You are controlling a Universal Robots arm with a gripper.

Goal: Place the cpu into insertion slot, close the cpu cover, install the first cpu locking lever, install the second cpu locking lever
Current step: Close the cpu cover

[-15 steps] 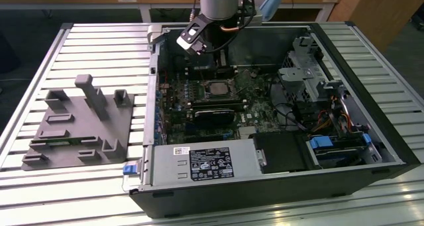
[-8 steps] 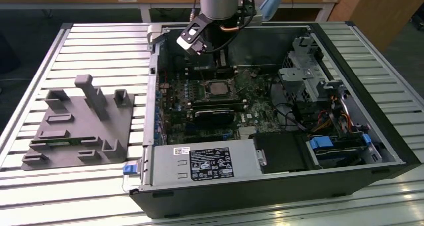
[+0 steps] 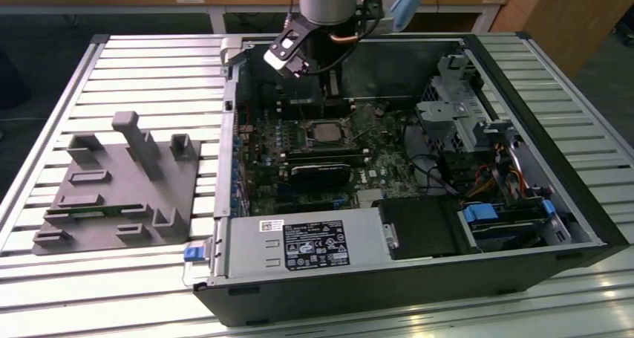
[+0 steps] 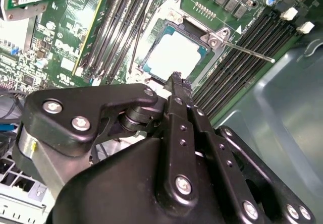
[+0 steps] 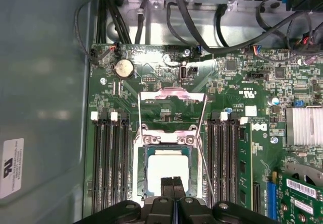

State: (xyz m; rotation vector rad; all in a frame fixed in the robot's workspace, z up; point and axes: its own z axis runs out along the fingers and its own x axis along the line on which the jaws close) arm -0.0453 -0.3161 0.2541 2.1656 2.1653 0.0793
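We note small flat square cpu [image 5: 169, 164] with dull grey metal top, seated in square silver-rimmed insertion slot [image 5: 147, 176] on green circuit board [image 5: 151, 67]. Thin silver windowed frame, cpu cover [image 5: 171, 94], stands open, tipped back off socket. Thin steel wire lever [image 5: 203, 151] slants beside socket. Matte black gripper [image 5: 173, 181] jaws pressed together, gripping nothing, tip over cpu edge; we cannot tell contact.

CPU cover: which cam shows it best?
First wrist view: the cpu cover shows whole, swung open beyond the cpu, green board visible through its window. Second wrist view catches just its hinge end, foreshortened. Exterior view: too small to tell it from the insertion slot.
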